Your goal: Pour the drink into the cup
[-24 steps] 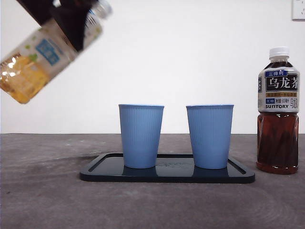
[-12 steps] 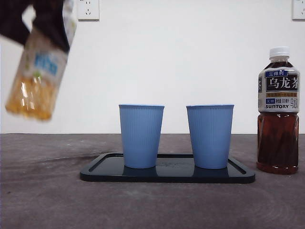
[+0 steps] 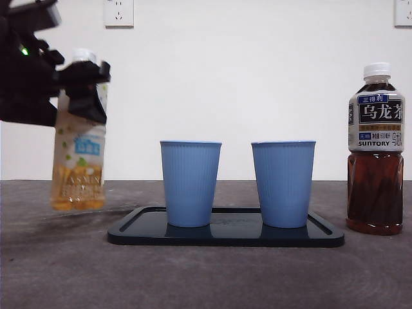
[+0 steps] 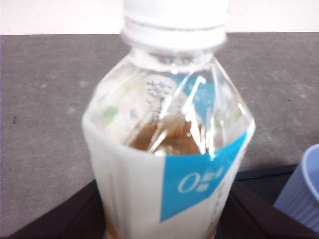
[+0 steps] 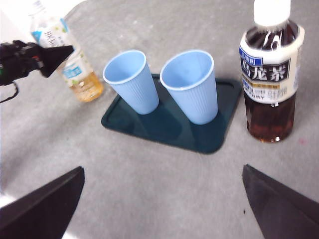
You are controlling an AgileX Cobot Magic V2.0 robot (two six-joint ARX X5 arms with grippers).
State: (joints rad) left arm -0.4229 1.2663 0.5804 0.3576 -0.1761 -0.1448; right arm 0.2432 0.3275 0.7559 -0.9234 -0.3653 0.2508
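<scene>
A: Front view: the left tool (image 3: 87, 90) is clamped on the upper body of a clear plastic bottle of pale yellow tea with a white-and-blue label (image 3: 79, 161), which hangs upright just above the grey bench (image 3: 206, 270), off to one side of the dark rectangular tray (image 3: 225, 235).

B: And a second ago?

A: The bottle was high and tipped hard, base lower than its neck. Now it is level and low. My reading is that this pour is finished and the bottle is about to be set down, though no liquid can be seen inside either ribbed blue plastic cup (image 3: 190, 183) (image 3: 283, 183) from this angle.

B: Left wrist view?

A: The bottle's white cap (image 4: 174, 20) and shoulders fill it, black jaws pressed to both sides. Tea shows below the label's edge. A cup rim (image 4: 304, 194) peeks in at one edge beside the tray (image 4: 259, 174).

B: Right wrist view?

A: The right tool (image 5: 159, 199) waits high over the bench, jaws wide apart, holding nothing. Below it both cups stand in the tray, and from above they look empty or nearly so; I cannot be sure. A capped dark oolong tea bottle with a black label (image 5: 271, 74) stands just beside the tray, untouched.

B: The room?

A: Matt grey bench, plain white wall, a white wall socket (image 3: 118, 13) high up.
</scene>
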